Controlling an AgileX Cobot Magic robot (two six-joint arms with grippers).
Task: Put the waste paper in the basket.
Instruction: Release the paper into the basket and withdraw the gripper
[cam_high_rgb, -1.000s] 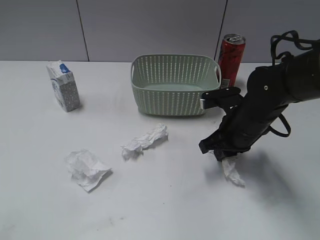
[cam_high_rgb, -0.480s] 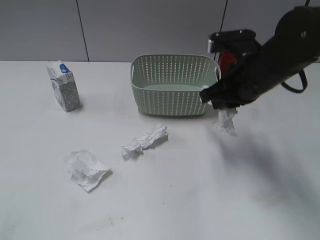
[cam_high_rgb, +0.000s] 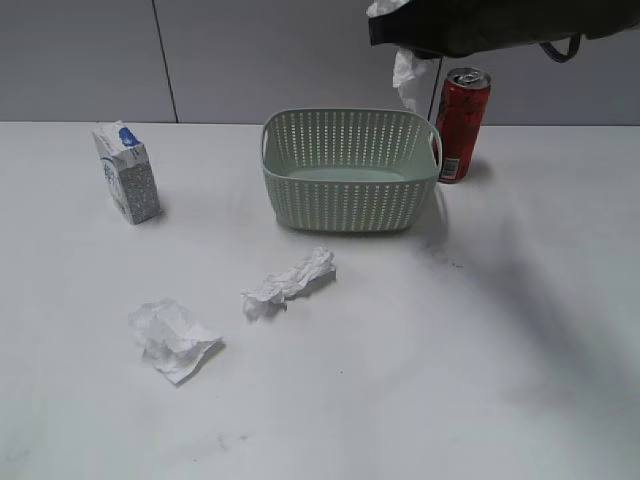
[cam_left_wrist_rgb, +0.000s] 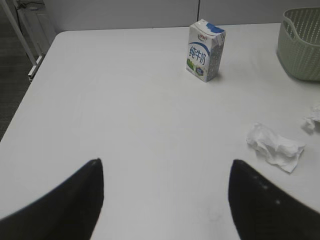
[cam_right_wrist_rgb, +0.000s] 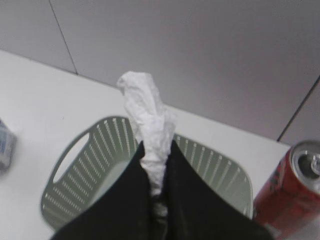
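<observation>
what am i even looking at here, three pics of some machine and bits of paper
It is a two-armed robot tidying a table. One picture looks on from outside; the other two come from cameras on each wrist. The right tool is shut on a wad of waste paper, held above the green basket. The left tool is open and empty. Two more paper wads, a milk carton and a red can sit on the table.
</observation>
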